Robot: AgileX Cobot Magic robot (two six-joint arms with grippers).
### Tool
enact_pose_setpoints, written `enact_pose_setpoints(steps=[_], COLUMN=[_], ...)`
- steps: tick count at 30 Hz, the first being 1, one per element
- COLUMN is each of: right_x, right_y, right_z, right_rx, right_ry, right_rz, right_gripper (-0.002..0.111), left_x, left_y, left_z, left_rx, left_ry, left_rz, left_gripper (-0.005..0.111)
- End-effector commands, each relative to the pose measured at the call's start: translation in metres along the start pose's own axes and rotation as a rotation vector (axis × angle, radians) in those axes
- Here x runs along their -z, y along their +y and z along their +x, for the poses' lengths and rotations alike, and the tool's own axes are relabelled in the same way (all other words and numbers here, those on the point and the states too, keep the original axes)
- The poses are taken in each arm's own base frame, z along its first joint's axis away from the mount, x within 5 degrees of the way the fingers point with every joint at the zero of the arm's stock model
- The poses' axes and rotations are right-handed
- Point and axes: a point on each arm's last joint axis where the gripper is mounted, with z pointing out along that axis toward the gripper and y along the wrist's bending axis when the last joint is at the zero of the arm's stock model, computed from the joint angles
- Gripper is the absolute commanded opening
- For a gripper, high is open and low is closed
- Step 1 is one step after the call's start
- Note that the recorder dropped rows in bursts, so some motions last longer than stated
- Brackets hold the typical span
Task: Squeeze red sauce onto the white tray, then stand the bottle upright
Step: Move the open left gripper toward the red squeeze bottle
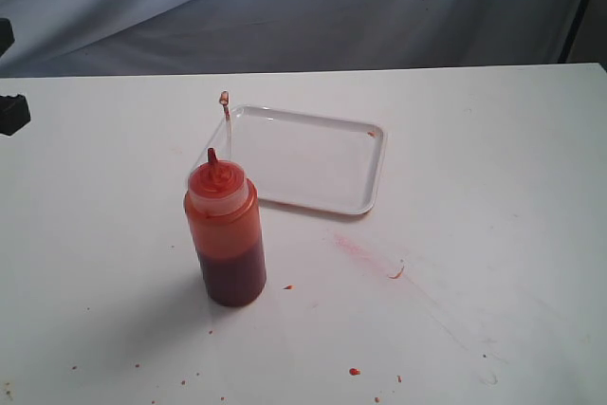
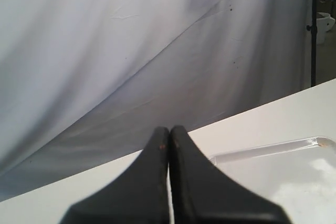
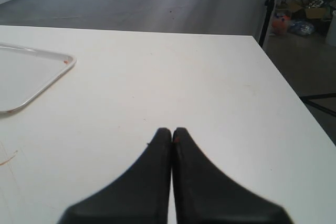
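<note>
So bottle (image 1: 226, 234) upright nr white tray (image 1: 313, 206) edge, apart; left pincer (image 2: 168, 132) & right pincer (image 3: 172, 131) pressed together, empty.

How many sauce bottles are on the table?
1. The squeeze bottle stands upright on the white table, nearer the camera than the white tray, by its left end. No other shows in any view.

Bottle (image 1: 226, 234) upright on the table (image 1: 493, 234), just in front of the tray's (image 1: 365, 201) left end.

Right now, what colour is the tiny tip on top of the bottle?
The nozzle tip is red, seen best in the exterior view.
</note>
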Motion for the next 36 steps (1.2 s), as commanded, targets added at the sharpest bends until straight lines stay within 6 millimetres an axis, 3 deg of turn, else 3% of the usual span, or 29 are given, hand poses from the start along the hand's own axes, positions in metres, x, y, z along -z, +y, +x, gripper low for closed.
enact_pose_setpoints(steps=[1,10,15,18,25,30,32,35,36], right_x=[0.0,0.0,0.0,0.0,0.0,0.0,0.0,0.0,0.0], right_y=[0.0,0.0,0.0,0.0,0.0,0.0,0.0,0.0,0.0], right_z=[0.0,0.0,0.0,0.0,0.0,0.0,0.0,0.0,0.0], right_rx=[-0.002,-0.002,-0.002,-0.002,-0.002,-0.002,-0.002,-0.002,-0.002], right_ry=[-0.008,-0.008,-0.008,-0.008,-0.008,-0.008,-0.008,-0.008,-0.008], right_rz=[-0.001,-0.001,-0.001,-0.001,-0.001,-0.001,-0.001,-0.001,-0.001], right_gripper=[0.0,0.0,0.0,0.0,0.0,0.0,0.0,0.0,0.0], left_x=[0.0,0.008,0.019,0.027,0.032,0.032,0.032,0.031,0.031], left_y=[-0.001,-0.015,-0.024,-0.03,-0.04,-0.041,-0.041,-0.039,-0.037], left_z=[0.004,0.037,0.067,0.082,0.085,0.085,0.085,0.083,0.082], left_rx=[0.013,-0.144,0.048,0.072,0.078,0.187,0.26,0.453,0.519], left_ry=[0.006,0.13,0.23,0.267,0.219,0.231,0.239,0.232,0.223], left_rz=[0.005,0.109,0.118,0.138,0.224,0.214,0.206,0.167,0.145], left_gripper=[0.0,0.0,0.0,0.0,0.007,0.032,0.05,0.095,0.105])
